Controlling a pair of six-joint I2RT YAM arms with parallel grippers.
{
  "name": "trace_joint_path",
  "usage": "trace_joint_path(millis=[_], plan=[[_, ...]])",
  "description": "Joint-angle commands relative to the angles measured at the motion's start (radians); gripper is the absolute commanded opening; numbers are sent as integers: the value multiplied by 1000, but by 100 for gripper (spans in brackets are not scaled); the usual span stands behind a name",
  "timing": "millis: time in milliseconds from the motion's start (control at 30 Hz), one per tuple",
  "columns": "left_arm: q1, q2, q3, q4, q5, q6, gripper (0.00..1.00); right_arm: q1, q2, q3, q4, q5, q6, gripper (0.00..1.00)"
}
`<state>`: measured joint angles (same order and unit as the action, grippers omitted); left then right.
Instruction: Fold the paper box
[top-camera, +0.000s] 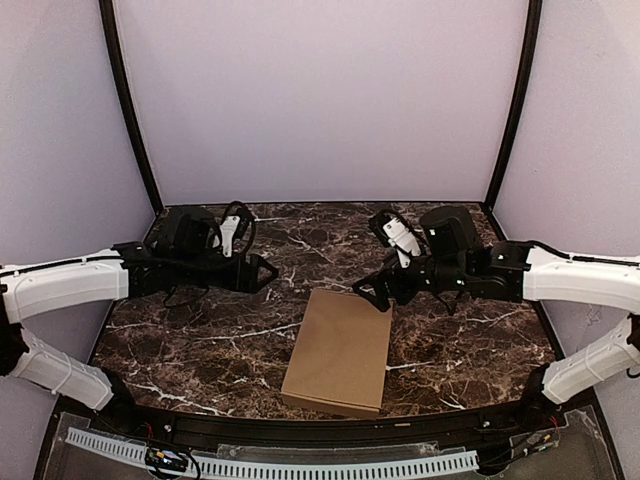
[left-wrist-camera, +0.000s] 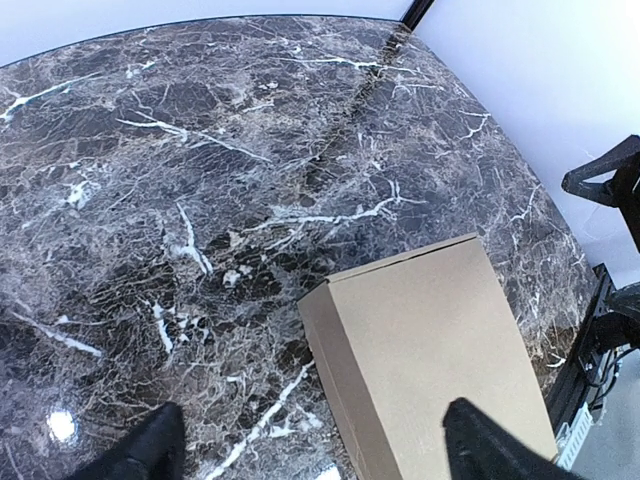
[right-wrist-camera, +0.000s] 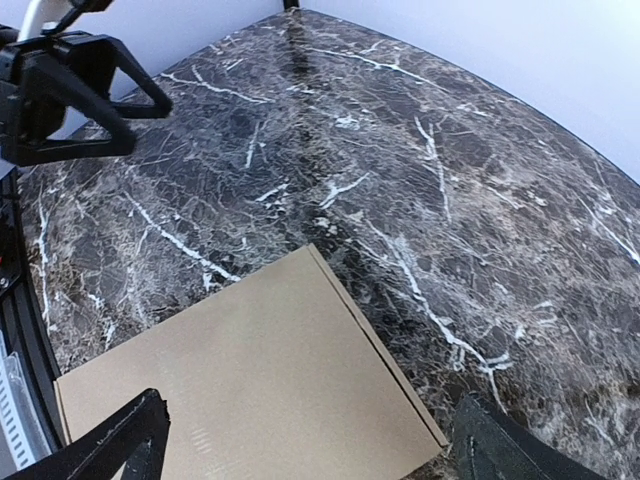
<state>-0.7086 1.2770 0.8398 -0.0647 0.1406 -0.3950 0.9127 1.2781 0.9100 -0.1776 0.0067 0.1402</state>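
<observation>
While both arms hang over the marble table (top-camera: 200, 340), the paper box (top-camera: 338, 352) lies flat and closed on it, by the near edge, slightly right of ctr. Left gripper (top-camera: 268, 274) is released, fingers wide apart, off to the box's far left, not touching it. Right gripper (top-camera: 366, 291) is also released, nothing btwn its fingers, over the box's far edge.

Dark marble table (top-camera: 200, 340), paper box (top-camera: 338, 352) lying flat
</observation>
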Motion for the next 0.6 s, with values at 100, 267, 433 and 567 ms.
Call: trace_joint_path(millis=[100, 267, 433, 567], plan=[[8, -50, 228, -383, -90, 141, 99, -23, -73, -36, -39, 251, -2, 98], [33, -49, 384, -511, -198, 208, 99, -36, -93, 7, -133, 498, 94, 99], [253, -21, 420, -496, -71, 207, 99, -288, -78, 78, -247, 350, 162, 99], [425, 2, 376, -436, 32, 197, 99, -526, -119, 65, -258, 166, 190, 99]])
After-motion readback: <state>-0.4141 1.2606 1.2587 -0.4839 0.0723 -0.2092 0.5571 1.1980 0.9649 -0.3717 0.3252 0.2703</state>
